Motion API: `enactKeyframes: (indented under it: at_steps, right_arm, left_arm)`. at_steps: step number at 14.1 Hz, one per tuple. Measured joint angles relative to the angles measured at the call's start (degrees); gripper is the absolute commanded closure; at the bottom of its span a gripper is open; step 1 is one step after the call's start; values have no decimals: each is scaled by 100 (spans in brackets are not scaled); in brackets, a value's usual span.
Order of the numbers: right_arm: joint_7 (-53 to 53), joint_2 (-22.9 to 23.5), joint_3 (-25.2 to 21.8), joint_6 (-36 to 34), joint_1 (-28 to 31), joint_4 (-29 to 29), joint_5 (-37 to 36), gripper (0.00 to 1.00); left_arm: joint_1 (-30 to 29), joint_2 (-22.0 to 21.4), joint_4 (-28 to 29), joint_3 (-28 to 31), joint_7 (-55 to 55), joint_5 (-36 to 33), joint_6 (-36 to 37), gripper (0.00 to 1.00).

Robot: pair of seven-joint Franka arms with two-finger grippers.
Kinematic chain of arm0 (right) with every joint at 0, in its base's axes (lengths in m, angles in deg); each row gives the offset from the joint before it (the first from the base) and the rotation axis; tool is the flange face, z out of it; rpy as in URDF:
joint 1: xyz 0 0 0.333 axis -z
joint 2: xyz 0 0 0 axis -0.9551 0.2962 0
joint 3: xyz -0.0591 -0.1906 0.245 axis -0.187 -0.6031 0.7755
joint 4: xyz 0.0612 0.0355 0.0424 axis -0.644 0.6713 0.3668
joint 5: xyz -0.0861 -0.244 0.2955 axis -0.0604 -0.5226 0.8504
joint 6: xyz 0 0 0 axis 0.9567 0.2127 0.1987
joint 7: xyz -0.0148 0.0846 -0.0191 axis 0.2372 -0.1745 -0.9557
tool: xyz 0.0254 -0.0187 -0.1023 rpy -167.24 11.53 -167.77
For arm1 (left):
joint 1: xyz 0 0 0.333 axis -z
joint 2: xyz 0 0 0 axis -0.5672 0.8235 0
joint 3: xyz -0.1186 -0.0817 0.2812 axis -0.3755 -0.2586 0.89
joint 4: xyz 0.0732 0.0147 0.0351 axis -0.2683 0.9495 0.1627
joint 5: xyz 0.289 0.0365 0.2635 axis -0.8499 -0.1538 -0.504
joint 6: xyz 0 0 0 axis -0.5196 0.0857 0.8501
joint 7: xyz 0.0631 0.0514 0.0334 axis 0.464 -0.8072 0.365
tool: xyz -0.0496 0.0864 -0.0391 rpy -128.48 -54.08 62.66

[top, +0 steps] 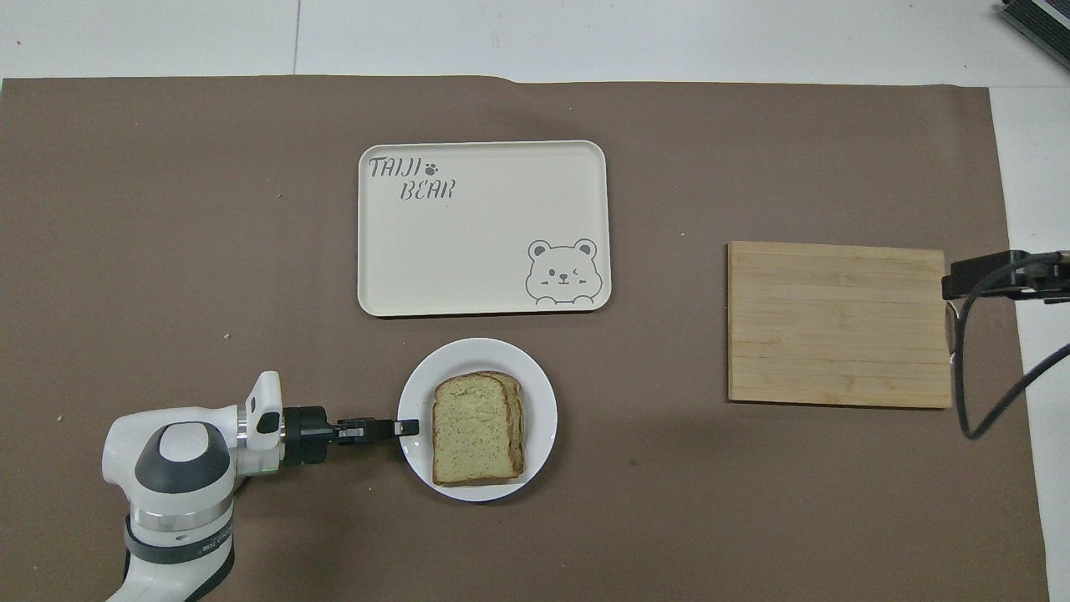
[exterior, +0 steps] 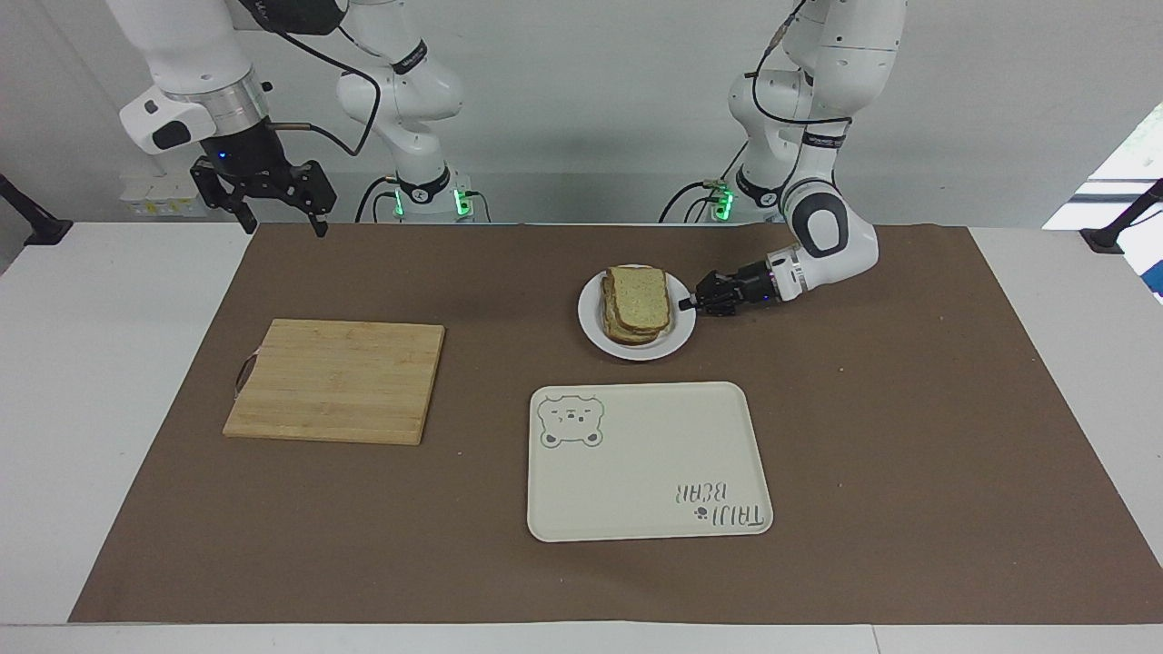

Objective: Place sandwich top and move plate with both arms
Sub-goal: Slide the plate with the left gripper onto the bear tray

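Note:
The sandwich top point(exterior: 639, 295) point(top: 472, 426), a pale speckled slice with brown crust, lies on a stack of bread on the small white plate point(exterior: 636, 351) point(top: 537, 393). My left gripper point(exterior: 692, 302) point(top: 408, 428) reaches in low and level from the left arm's end of the table. It is shut on the plate's rim at that end. My right gripper point(exterior: 277, 221) hangs open and holds nothing, raised over the mat's edge at the right arm's end, where that arm waits.
A cream tray point(exterior: 650, 463) point(top: 483, 251) with a bear drawing lies just farther from the robots than the plate. A wooden cutting board point(exterior: 336, 380) point(top: 838, 323) sits toward the right arm's end. A brown mat point(exterior: 909, 436) covers the table.

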Motion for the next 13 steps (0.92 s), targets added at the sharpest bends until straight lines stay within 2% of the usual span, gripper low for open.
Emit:
enactKeyframes:
  at_steps: [4, 7, 13]
  right_arm:
    - [0, 0, 0, 0, 0, 0, 0, 0]
    - [0, 0, 0, 0, 0, 0, 0, 0]
    - [0, 0, 0, 0, 0, 0, 0, 0]
  left_arm:
    - [-127, -2, -302, 40, 110, 50, 41, 100]
    - [-223, 118, -1034, 66, 562, -143, 40, 100]
    - [-451, 1273, -3156, 73, 1706, -1463, 34, 100]
